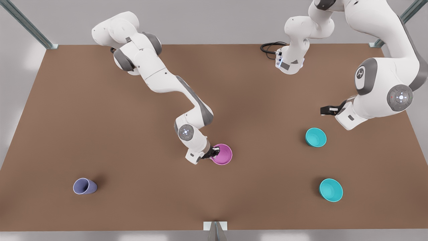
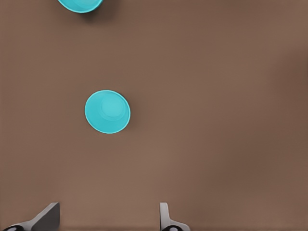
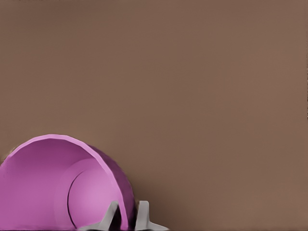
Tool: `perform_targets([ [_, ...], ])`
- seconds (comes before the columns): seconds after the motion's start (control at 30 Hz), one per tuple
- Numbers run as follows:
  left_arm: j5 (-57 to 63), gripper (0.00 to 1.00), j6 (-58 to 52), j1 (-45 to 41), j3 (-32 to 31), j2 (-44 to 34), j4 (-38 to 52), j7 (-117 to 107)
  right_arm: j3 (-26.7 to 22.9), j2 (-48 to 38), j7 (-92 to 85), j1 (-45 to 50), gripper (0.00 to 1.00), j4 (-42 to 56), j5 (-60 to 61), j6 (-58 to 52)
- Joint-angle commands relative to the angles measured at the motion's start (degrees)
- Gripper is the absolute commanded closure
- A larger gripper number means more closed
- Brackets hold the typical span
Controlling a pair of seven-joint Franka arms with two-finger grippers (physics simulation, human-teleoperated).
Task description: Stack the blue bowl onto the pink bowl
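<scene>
The right gripper (image 1: 214, 153) is pinched onto the rim of the pink bowl (image 1: 222, 154), one finger inside the wall and one outside, near the middle of the table (image 1: 100, 134). In the right wrist view the fingers (image 3: 111, 217) are cut off at the frame edge, and so is the lower part of the pink bowl (image 3: 57, 187); its inside is a paler pink.

The left gripper (image 1: 325, 110) hangs above the table at the front view's right, fingers spread wide with nothing between them. Just the fingertips (image 2: 164, 216) poke into the left wrist view. Out ahead of them sits a blue bowl (image 2: 107, 111), well clear of both tips, and a second teal bowl (image 2: 80, 5) beyond it is cropped to a sliver. Both look the same: smooth, round, plastic-looking.

In the front view the blue bowl (image 1: 315, 137) is nearest the left gripper, and the second teal bowl (image 1: 330, 189) is farther off. A lavender cup (image 1: 84, 186) stands far from either gripper. The table is plain matte brown, with grey walls around it.
</scene>
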Motion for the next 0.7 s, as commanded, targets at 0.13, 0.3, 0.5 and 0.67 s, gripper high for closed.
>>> perform_targets([
  [0.13, -11.7, 0.0, 1.5, 2.6, 10.4, 8.5, 1.3, 0.9, 0.5, -4.7, 16.8, -1.5, 0.0, -0.4, 2.7, -5.2],
  [0.3, -17.0, 0.0, 24.2, 8.4, 10.8, 12.6, -12.5, 24.4, -6.9, -24.9, -0.4, -16.5, 0.0, -7.7, -8.5, -58.0],
  [0.5, -17.0, 0.0, 40.7, 8.5, 12.3, 13.5, -24.1, 41.6, -6.8, -47.4, -37.6, -32.8, 0.0, -19.8, -24.1, -60.6],
  [0.67, -21.1, 0.0, 43.0, 8.4, 12.3, 14.8, -27.9, 41.6, -6.8, -52.4, -32.4, -32.5, 0.0, -25.7, -24.2, -54.6],
])
